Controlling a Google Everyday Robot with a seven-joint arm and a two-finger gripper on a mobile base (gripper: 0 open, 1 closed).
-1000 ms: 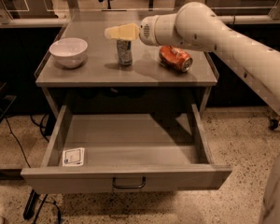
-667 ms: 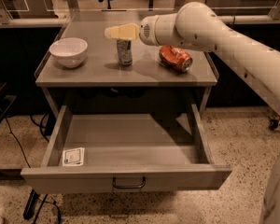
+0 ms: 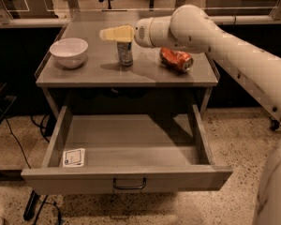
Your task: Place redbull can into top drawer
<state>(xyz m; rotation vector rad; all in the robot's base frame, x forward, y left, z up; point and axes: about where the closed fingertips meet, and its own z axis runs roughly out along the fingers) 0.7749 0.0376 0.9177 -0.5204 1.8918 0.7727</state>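
Observation:
The redbull can [image 3: 125, 54] stands upright on the grey table top [image 3: 98, 71], near its middle. My gripper [image 3: 110, 34] reaches in from the right at the end of the white arm, and its pale yellow fingers hide the can's top. The top drawer [image 3: 126, 149] is pulled wide open below the table, with a white sticker [image 3: 73, 157] in its front left corner and a dark wire handle [image 3: 129, 185] on its front. Nothing else lies in the drawer.
A white bowl [image 3: 69, 52] sits on the table's left part. A crushed orange-red can [image 3: 176, 60] lies on the right part, under my arm. Railings and chair legs stand behind the table. Speckled floor surrounds the drawer.

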